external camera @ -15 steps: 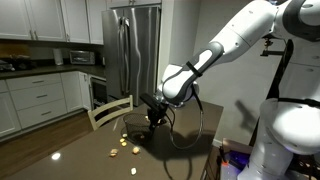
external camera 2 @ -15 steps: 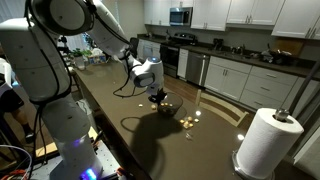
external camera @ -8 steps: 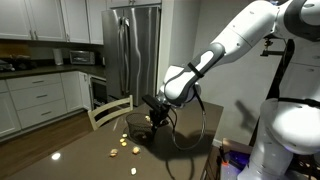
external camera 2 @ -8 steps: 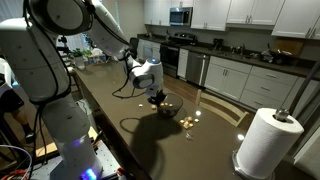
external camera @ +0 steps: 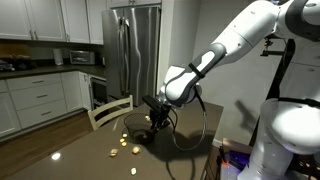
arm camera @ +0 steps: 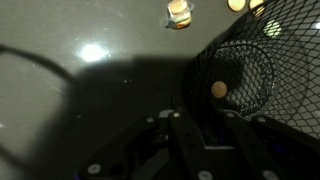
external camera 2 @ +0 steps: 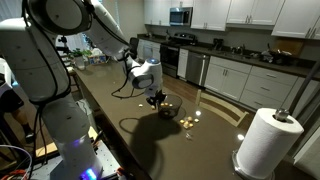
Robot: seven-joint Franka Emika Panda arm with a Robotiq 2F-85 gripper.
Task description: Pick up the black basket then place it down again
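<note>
The black basket (arm camera: 245,70) is a round wire-mesh bowl at the right of the wrist view, with a small yellowish piece (arm camera: 218,89) showing through its mesh. It also shows beside the gripper in both exterior views (external camera: 152,134) (external camera 2: 166,108). My gripper (arm camera: 203,125) points down, its two dark fingers at the basket's near rim and opening. In the exterior views the gripper (external camera: 153,122) (external camera 2: 159,99) is at the side of the basket, by its rim. I cannot tell whether the basket rests on the dark table (external camera: 90,160) or hangs just above it.
Small yellowish pieces (external camera 2: 188,120) lie scattered on the table near the basket (external camera: 121,150) (arm camera: 179,10). A paper towel roll (external camera 2: 268,142) stands at one table end. A wooden chair (external camera: 110,110) is at the far edge, in front of a steel fridge (external camera: 135,50).
</note>
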